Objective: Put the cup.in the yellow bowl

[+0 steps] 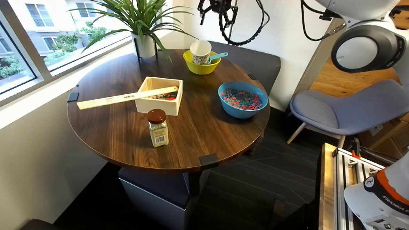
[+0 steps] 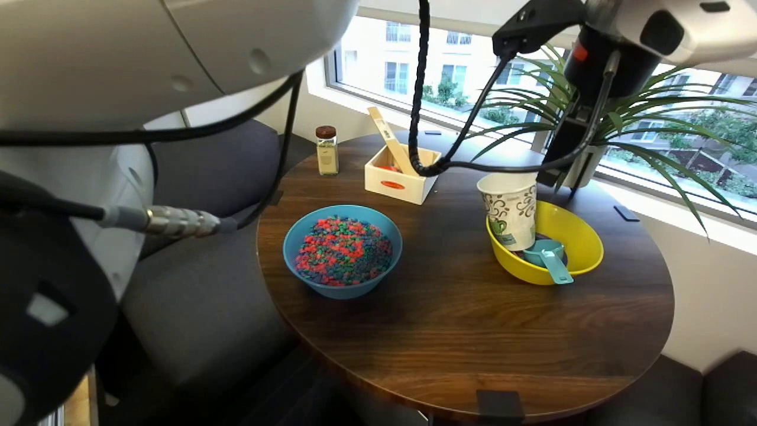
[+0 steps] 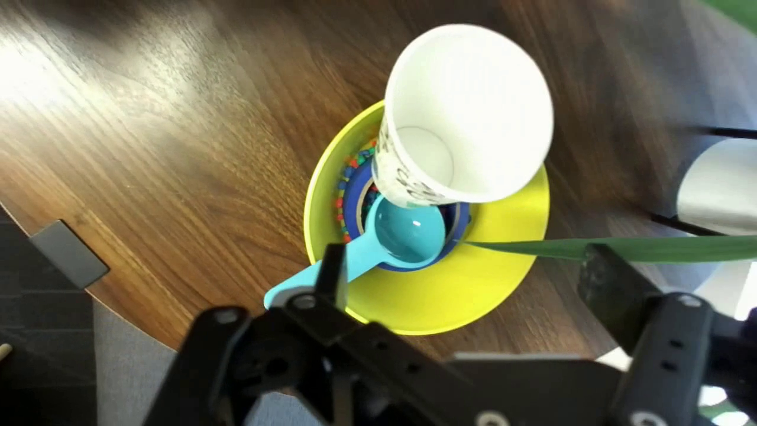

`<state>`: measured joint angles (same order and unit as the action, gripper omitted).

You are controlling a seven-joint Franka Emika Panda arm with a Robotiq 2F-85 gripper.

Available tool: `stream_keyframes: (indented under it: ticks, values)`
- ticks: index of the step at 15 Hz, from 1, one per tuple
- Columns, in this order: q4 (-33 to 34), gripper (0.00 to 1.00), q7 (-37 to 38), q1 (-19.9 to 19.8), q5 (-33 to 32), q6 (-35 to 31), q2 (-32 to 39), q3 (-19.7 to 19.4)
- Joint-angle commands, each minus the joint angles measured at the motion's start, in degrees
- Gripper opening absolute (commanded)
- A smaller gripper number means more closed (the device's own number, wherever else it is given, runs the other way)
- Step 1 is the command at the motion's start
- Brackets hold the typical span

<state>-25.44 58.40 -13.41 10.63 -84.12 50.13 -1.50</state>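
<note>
The whitish patterned cup (image 1: 201, 52) stands inside the yellow bowl (image 1: 199, 69), at one side, leaning a little. In an exterior view the cup (image 2: 511, 213) rises well above the rim of the yellow bowl (image 2: 585, 239). In the wrist view I look into the open cup (image 3: 473, 106), which is empty; its base is in the yellow bowl (image 3: 437, 302). A teal scoop (image 3: 408, 234) lies beside it on a blue ring with beads in the bowl. My gripper (image 3: 465, 269) is open and empty above the bowl, apart from the cup. It also shows in an exterior view (image 1: 214, 25).
A light-blue bowl (image 1: 239, 111) of coloured bits is on the table. A wooden box (image 1: 159, 107) holds a long ruler (image 1: 118, 99). A brown-lidded jar (image 1: 158, 131) stands near the edge. A plant (image 1: 143, 19) is beside my gripper; a leaf (image 3: 556, 248) crosses the jaws' view.
</note>
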Motion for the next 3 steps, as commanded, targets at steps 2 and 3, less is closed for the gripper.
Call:
stream_keyframes:
  ticks: [2, 3]
  values:
    - [-1.5, 1.00, -0.7, -0.1, 0.8, -0.7, -3.0, 1.0]
    - [-1.5, 1.00, -1.1, 0.0, 1.1, -0.7, -3.9, 1.3]
